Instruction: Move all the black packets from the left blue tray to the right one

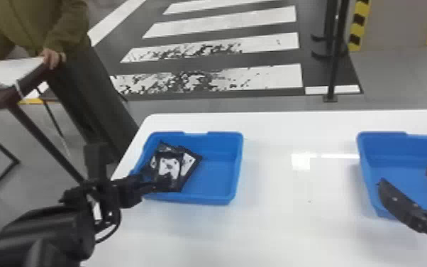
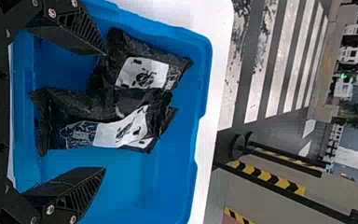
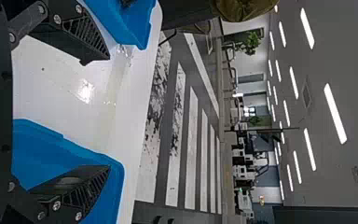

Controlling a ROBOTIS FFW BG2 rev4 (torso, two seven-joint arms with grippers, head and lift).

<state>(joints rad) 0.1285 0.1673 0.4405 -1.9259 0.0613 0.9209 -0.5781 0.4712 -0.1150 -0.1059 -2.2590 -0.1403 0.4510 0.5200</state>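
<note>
- I see at least 3 black packets (image 1: pixel 170 167) overlapping in the left blue tray (image 1: pixel 220 170), toward its left side.
- My left gripper (image 1: pixel 157 183) is at that tray, its fingers spread apart, either side of the pile.
- My right gripper (image 1: pixel 405 176) is at the right blue tray (image 1: pixel 383 142), fingers wide apart.
- Under the 2 trays I see a white table (image 1: pixel 276 220).
</note>
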